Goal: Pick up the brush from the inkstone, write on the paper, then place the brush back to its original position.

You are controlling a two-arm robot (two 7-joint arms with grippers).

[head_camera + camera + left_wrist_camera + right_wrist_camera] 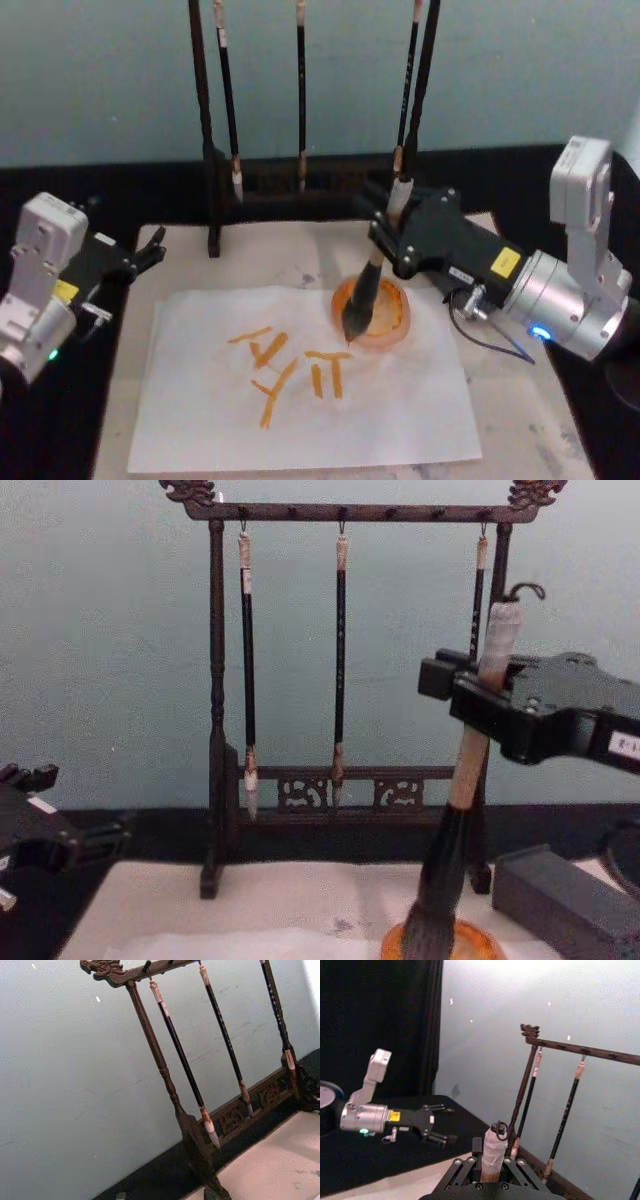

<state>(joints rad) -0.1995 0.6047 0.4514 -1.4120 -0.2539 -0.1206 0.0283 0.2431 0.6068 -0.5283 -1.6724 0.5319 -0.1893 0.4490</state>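
Observation:
My right gripper (386, 236) is shut on the brush (372, 272), clamping its pale tan handle a little below the white-wrapped end (494, 1152). The brush stands nearly upright, leaning slightly. Its dark bristle tip (434, 922) points down into the inkstone (392, 318), a round orange dish at the paper's far right corner. The white paper (390, 405) lies on the mat and bears several orange strokes (290, 365) near its middle. My left gripper (150, 252) hangs open and holds nothing at the table's left edge, away from the paper; it is also in the right wrist view as the left gripper (439, 1124).
A dark wooden rack (215, 680) stands behind the paper with three thin black brushes (246, 660) hanging from it. The cream felt mat (520, 400) extends past the paper on the right. A dark grey block (560, 892) lies right of the dish.

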